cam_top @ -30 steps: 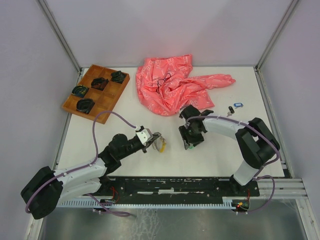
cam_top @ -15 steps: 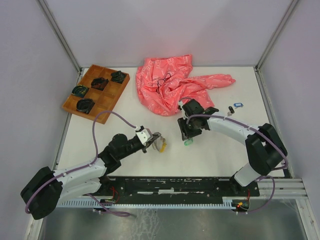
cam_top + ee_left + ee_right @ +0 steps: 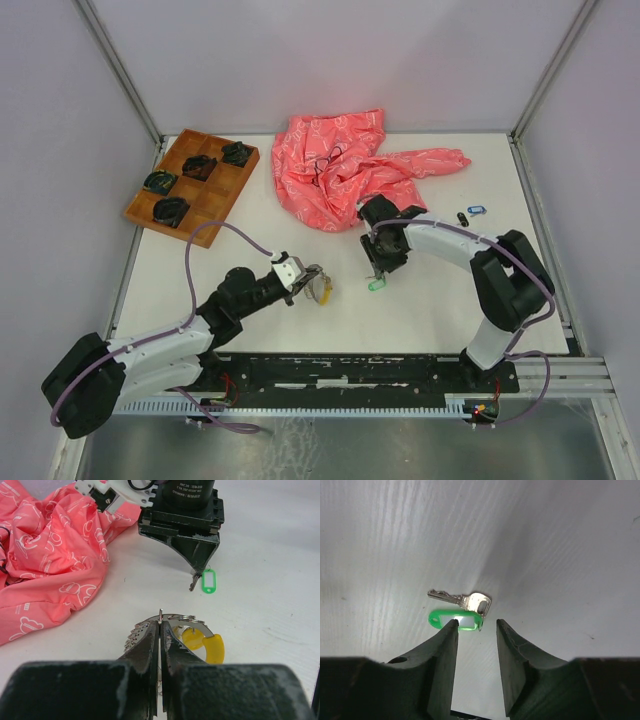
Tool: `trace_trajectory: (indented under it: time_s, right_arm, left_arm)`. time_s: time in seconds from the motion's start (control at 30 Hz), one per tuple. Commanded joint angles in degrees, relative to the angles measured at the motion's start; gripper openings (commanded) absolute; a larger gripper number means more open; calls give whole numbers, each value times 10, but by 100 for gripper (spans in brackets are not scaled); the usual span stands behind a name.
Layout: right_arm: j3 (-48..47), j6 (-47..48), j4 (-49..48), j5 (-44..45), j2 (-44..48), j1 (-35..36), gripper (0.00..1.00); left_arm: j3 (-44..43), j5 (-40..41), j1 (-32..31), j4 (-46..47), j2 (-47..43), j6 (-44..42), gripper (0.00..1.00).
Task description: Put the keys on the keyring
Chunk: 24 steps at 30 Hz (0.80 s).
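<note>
Pinching the keyring (image 3: 176, 617), yellow-tagged key (image 3: 206, 647) attached, in the closed left gripper (image 3: 160, 630), partly hiding it. Poising the narrowly parted, empty right gripper (image 3: 475, 623) over the green-tagged key (image 3: 451, 616) on the table (image 3: 550, 540).

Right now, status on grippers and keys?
Left gripper shut on keyring with yellow key. Right gripper open over green key on table. Pink cloth apart.
</note>
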<state>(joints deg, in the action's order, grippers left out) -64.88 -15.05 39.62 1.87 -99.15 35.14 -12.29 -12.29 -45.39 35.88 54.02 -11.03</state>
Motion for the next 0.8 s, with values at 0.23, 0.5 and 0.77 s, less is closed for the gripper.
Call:
trace_trajectory:
  time_s: [0.23, 0.5, 0.77]
  right_arm:
    - [57, -47, -27, 1, 49, 6, 31]
    - [66, -47, -50, -6, 43, 6, 21]
    - [50, -35, -32, 1, 32, 6, 1]
  left_arm:
    - [-22, -3, -1, 12, 6, -13, 3]
    - [-22, -4, -1, 12, 4, -12, 3]
    - [-22, -4, -1, 11, 3, -12, 3]
